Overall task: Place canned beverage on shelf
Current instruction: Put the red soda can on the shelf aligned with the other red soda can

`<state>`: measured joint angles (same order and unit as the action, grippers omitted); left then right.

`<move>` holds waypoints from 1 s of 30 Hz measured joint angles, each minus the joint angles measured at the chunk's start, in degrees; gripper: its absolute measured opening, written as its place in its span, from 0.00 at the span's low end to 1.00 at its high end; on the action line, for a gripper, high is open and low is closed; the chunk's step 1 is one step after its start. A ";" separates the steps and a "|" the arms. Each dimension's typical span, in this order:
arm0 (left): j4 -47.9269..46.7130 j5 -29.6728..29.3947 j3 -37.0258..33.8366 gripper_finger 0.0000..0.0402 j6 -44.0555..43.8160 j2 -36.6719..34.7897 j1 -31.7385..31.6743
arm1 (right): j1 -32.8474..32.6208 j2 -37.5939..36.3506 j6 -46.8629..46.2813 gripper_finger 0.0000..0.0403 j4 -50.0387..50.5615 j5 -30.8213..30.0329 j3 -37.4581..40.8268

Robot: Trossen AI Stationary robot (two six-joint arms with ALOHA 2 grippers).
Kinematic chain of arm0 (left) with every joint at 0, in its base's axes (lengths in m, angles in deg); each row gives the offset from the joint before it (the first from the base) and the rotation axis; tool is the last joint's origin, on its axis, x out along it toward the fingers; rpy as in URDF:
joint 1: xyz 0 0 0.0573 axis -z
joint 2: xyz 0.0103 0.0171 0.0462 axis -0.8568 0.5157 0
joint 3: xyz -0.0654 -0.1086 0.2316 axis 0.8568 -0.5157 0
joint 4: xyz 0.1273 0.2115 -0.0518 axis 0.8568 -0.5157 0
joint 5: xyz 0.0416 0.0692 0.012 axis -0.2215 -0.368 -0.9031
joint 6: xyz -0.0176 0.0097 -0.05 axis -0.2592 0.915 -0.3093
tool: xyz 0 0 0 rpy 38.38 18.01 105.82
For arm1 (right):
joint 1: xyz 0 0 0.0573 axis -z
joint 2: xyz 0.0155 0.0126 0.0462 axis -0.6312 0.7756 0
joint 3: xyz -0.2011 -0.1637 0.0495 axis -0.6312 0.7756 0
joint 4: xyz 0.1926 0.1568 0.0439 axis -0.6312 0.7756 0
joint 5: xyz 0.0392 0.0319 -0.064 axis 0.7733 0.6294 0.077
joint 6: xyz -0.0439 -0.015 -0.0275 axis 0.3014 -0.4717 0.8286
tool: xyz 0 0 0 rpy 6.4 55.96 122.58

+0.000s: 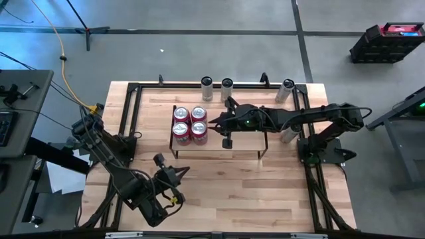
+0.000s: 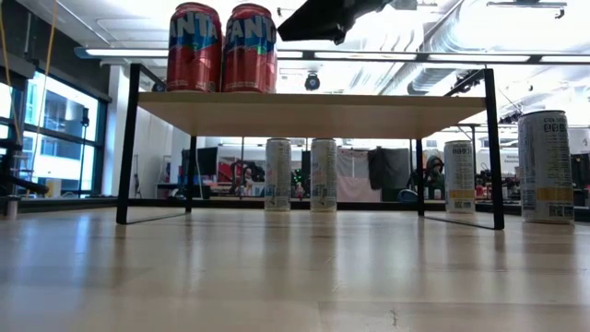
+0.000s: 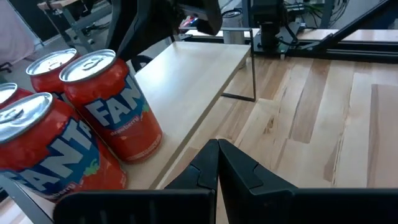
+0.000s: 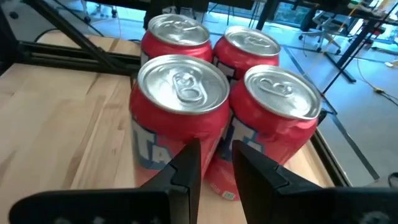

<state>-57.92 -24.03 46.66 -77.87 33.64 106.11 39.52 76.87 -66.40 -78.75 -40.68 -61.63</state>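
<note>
The shelf (image 1: 229,136) stands near the middle of the worktop (image 1: 219,192), a light-wood board on a black wire frame. Four red cans (image 1: 190,124) stand upright on the shelf's left end in a two-by-two block, touching or nearly touching one another; the cans (image 4: 214,106) show closed tops with pull tabs in the right wrist view. The rest of the board is bare.

The right pincer (image 1: 211,124) reaches over the shelf from the right side, level with the can block and just beside it. In the right wrist view the right pincer (image 4: 216,163) has its two fingers a narrow gap apart, with nothing between them; the tips lie close before the two nearest cans, and contact cannot be told. In the low view the arm shows above the shelf board, to the right of the cans (image 2: 221,48).

The left pincer (image 1: 182,171) rests over the worktop in front of the shelf, toward the left. The left pincer (image 3: 217,163) has its fingers pressed together and holds nothing.

Three slim pale cans (image 1: 227,87) stand on the worktop behind the shelf, along the far edge. A fourth slim can (image 1: 288,135) stands by the shelf's right end, partly hidden by the right arm.
</note>
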 joint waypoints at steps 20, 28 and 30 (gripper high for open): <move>0.11 -0.87 0.00 0.00 2.61 -0.13 -7.87 | -0.04 -0.41 -1.22 0.19 -1.03 0.91 0.00; 0.23 -1.21 0.02 0.00 4.24 -1.00 -8.15 | -0.04 0.42 -1.91 0.19 -1.27 -0.09 -0.02; 0.35 -1.20 0.02 0.00 4.69 -1.50 -8.15 | -0.04 0.72 -2.41 0.19 -1.18 0.21 -0.02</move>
<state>-57.56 -25.23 46.68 -73.18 32.14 97.96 39.48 77.59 -68.82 -79.93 -40.48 -61.65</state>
